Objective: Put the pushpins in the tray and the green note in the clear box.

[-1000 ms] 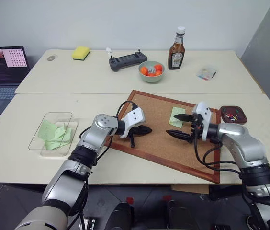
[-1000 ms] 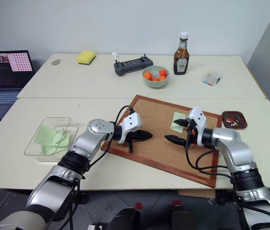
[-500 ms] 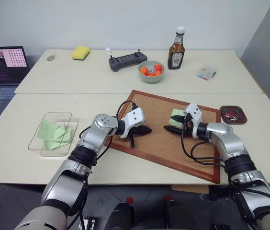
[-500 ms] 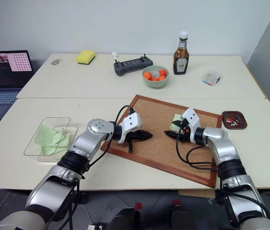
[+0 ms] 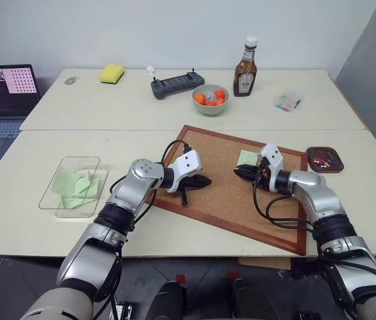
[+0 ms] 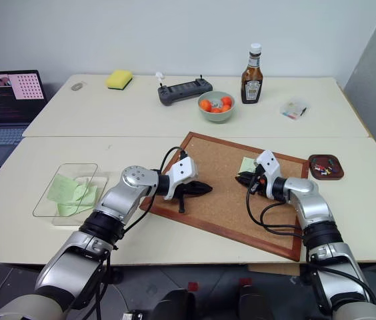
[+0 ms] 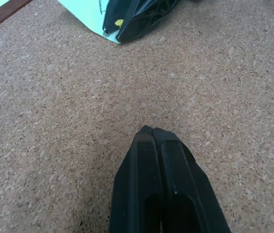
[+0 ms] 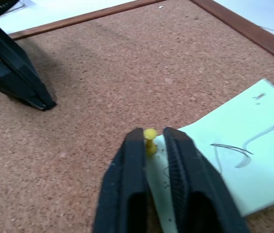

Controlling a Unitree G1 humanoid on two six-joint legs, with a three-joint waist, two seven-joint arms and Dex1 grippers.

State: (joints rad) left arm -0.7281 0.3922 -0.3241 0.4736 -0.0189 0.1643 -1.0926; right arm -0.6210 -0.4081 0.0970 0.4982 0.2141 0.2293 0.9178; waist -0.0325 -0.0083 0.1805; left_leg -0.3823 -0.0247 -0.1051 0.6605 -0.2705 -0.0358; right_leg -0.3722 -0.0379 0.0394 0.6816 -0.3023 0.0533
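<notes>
A pale green note [image 5: 247, 157] lies on the corkboard [image 5: 221, 200], held at its near corner by a yellow pushpin [image 8: 150, 141]. My right gripper [image 8: 149, 131] is closing around that pushpin's head, low over the note [image 8: 234, 155]. On the bare cork to the left rests my left gripper [image 5: 207, 180], shut and empty. The dark red-brown tray [image 5: 324, 171] with several pushpins sits off the board's right corner. The clear box [image 5: 49, 195], at the left of the table, holds several green notes.
Behind the board stand a green bowl of orange fruit [image 5: 211, 99], a sauce bottle [image 5: 246, 69], a black controller [image 5: 173, 85] and a clear packet [image 5: 287, 101]. A yellow sponge [image 5: 113, 73] and a laptop [image 5: 1, 93] are at the far left.
My right gripper moved left and forward to the note's near corner, and its fingers went from wide open to nearly shut around the yellow pushpin. The left gripper stayed put.
</notes>
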